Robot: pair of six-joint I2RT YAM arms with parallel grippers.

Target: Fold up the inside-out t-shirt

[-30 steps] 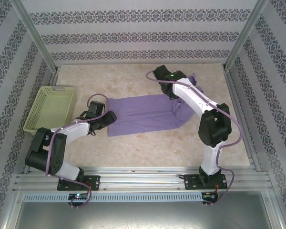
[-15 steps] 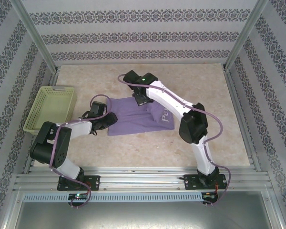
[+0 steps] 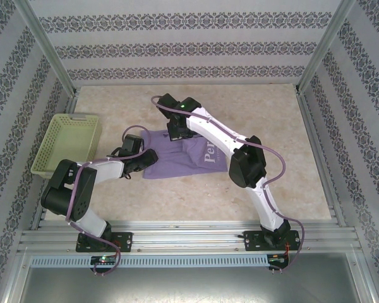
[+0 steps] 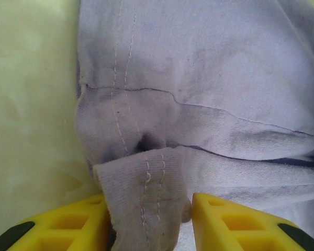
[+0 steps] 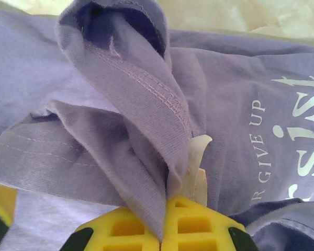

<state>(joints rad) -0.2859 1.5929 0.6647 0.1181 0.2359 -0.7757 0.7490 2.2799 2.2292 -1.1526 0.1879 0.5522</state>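
The lavender t-shirt point(image 3: 170, 165) lay bunched mid-table point(image 3: 271, 120), its right part doubled over with the white lettering up. The right fingers point(image 5: 183, 222) pinched a raised, seamed fold; the left fingers point(image 4: 214, 214) stood part open around the hem. The yellow-green basket point(image 3: 78, 117) sat well apart, by the left wall.

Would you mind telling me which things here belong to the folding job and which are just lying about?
Part of the job:
- t-shirt, lavender, white lettering showing
- right gripper, pinching a raised fold of it
- left gripper, part open around its hem

Just lying about:
- basket, yellow-green, off to the left, apart from the shirt
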